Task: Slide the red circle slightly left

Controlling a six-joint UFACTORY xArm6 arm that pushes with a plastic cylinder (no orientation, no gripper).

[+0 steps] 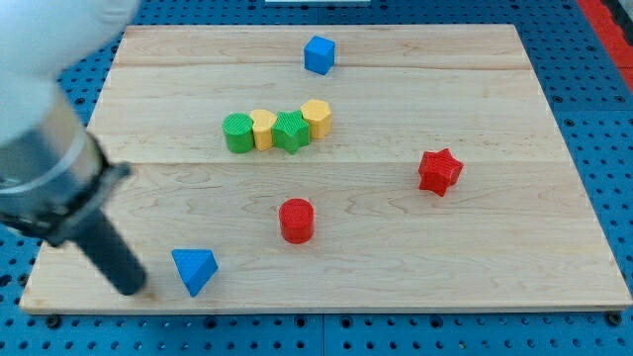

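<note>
Landmark: red circle, a short red cylindrical block [296, 220], standing upright on pale wooden counter [514, 267], just below and slightly left of counter centre.

Tip position: my tip [132, 290], lower end of straight dark rod, near counter's lower-left corner, well apart from red circle, toward the view's left and lower. No contact with red circle.

Jaws: none fitted on this rig; rod only, nothing held.

Other blocks, placed relative to red circle:
- Blue triangular block [195, 270]: to the view's left and lower, between red circle and my tip, just beside the tip on its right side. No contact between tip and block.
- Red star-shaped block [439, 171]: well apart to the view's right, slightly higher.
- Row of four touching blocks above red circle, reading from the view's left: green round block [237, 133], yellow block [263, 129] of unclear shape, green block [290, 131] of unclear shape, yellow hexagonal block [316, 118]. Row rising slightly toward the view's right.
- Blue cube [318, 54]: far above red circle, near counter's top edge, apart from the row.

Blurred pale arm housing [40, 109] filling the view's upper-left corner, above dark rod.

Counter resting on blue perforated base [603, 119].
</note>
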